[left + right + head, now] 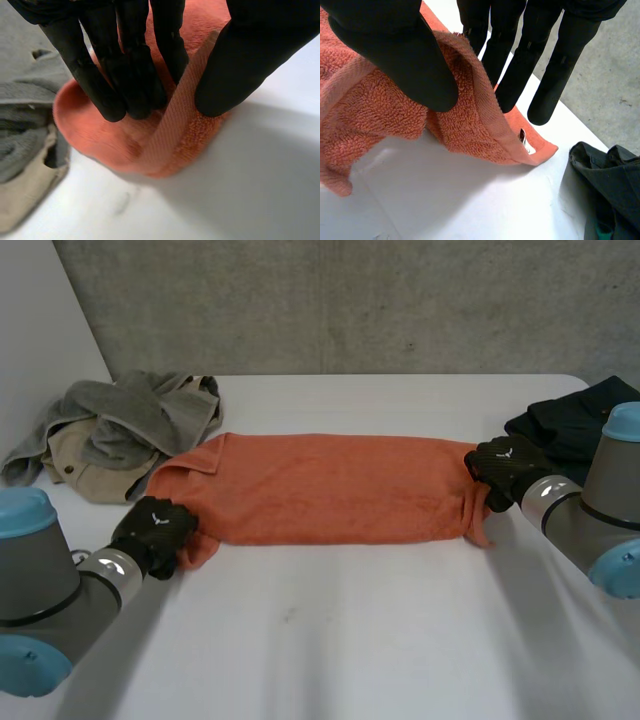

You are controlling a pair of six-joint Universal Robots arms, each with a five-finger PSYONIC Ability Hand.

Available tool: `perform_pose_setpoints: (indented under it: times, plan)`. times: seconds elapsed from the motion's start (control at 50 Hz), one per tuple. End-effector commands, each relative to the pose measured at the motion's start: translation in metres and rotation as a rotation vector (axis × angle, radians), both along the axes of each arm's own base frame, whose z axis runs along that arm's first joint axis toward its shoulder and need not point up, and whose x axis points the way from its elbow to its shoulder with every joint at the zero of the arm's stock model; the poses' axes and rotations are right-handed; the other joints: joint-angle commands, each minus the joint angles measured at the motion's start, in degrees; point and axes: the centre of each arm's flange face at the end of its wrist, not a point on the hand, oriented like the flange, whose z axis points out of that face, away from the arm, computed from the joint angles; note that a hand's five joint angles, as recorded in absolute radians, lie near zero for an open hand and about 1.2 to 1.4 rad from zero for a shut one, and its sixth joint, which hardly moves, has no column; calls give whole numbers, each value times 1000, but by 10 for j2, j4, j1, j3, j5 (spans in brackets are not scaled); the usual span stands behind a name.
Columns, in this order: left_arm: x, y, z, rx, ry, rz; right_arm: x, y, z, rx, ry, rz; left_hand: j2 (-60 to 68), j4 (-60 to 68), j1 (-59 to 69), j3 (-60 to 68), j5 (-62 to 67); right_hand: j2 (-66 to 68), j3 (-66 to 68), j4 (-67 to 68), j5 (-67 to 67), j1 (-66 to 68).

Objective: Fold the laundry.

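An orange towel [330, 488] lies folded in a long strip across the middle of the white table [330, 640]. My left hand [155, 530] sits at the towel's near left corner; in its wrist view the fingers [120, 85] and thumb [240, 65] pinch the towel's banded edge [175, 125] between them. My right hand [505, 468] is at the towel's right end, where the thumb [405, 60] and fingers [520, 65] pinch a raised fold of the towel [465, 115] off the table.
A heap of grey and beige clothes [115, 430] lies at the back left, close to the towel's left end. Dark clothing [570, 420] lies at the right edge behind my right arm. The table's front half is bare white surface.
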Motion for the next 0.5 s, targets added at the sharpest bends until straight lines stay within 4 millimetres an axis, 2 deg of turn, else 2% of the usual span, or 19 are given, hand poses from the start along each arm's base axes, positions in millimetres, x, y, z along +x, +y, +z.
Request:
perform_pose_setpoints:
  times: [0.02,0.12,0.18,0.24,0.34,0.46,0.48,0.5]
  plan:
    - [-2,-7,19,-131,15,44,-5,8,13,68,-20,-42,123,122,143,129,140,128,120,114,132,154]
    - [-2,-4,45,-187,96,82,-17,8,33,150,-90,-107,123,122,143,129,140,128,120,114,132,154]
    - [-2,-1,64,-217,158,100,-29,-4,45,196,-143,-169,123,122,143,129,140,128,120,114,132,154]
    - [-2,2,78,-237,203,107,-37,-17,47,224,-173,-212,123,122,143,129,140,128,120,114,132,154]
    - [0,5,105,-285,276,125,-50,-54,31,286,-204,-335,123,122,143,129,140,128,120,114,132,154]
    - [4,4,127,-337,336,149,-66,-83,15,304,-245,-507,123,122,143,129,140,128,120,114,132,154]
    - [5,3,132,-349,351,158,-71,-87,15,307,-269,-552,123,122,143,129,140,26,18,12,31,52]
    - [6,2,133,-353,355,165,-73,-88,15,314,-280,-570,123,122,143,129,140,-16,-24,-31,-12,9]
